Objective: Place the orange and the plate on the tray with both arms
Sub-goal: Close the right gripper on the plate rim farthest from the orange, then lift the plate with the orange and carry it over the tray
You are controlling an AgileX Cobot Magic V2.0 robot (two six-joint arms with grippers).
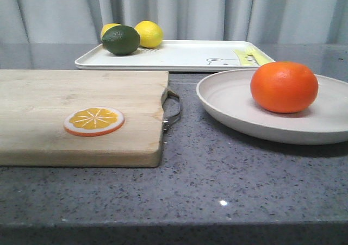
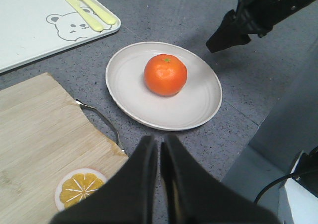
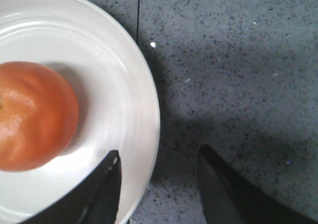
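The orange [image 1: 284, 86] sits on the beige plate [image 1: 228, 106] at the table's right; both also show in the left wrist view, orange [image 2: 165, 74] on plate [image 2: 198, 102]. The white tray [image 1: 185, 55] lies behind, with a bear drawing and yellow-green utensils [image 2: 87, 8]. My right gripper [image 3: 159, 157] is open and straddles the plate's rim [image 3: 149, 134], one finger over the dish, the other over the table. My left gripper [image 2: 160, 145] is shut and empty, above the table between the board and the plate. Neither gripper shows in the front view.
A wooden cutting board [image 1: 65, 109] with a metal handle [image 1: 173, 110] fills the left, an orange slice [image 1: 93, 120] on it. Two lemons [image 1: 148, 33] and an avocado [image 1: 120, 39] sit on the tray's left end.
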